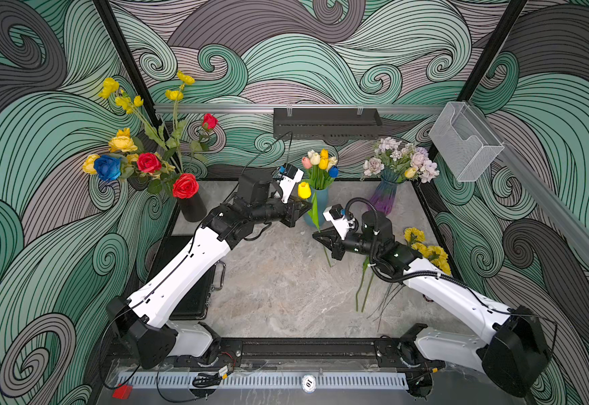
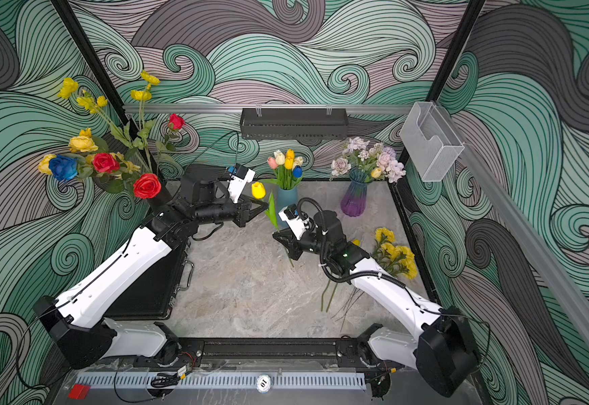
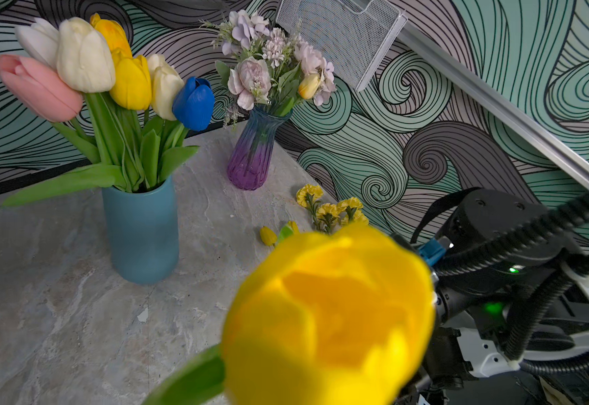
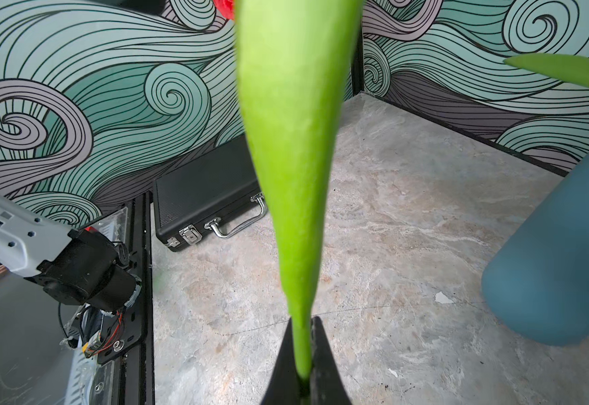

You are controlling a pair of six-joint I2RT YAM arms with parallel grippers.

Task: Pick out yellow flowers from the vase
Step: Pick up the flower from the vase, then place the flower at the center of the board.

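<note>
A yellow tulip (image 1: 304,190) (image 2: 258,189) hangs in the air beside the teal vase (image 1: 322,201), held between both arms. My left gripper (image 1: 308,207) is shut on its stem just under the bloom; the bloom (image 3: 328,315) covers the lower middle of the left wrist view and hides the jaws. My right gripper (image 1: 316,237) (image 4: 302,326) is shut on the green stem (image 4: 293,140) lower down. More yellow tulips (image 1: 323,159) stand in the teal vase. Yellow pom-pom flowers (image 1: 426,250) lie on the table at the right.
A black vase (image 1: 192,207) at the back left holds yellow roses (image 1: 122,142), tall yellow sprays (image 1: 109,87), red and blue roses. A purple glass vase (image 1: 386,196) holds pale blooms. A black case (image 1: 198,298) lies at the left under my left arm.
</note>
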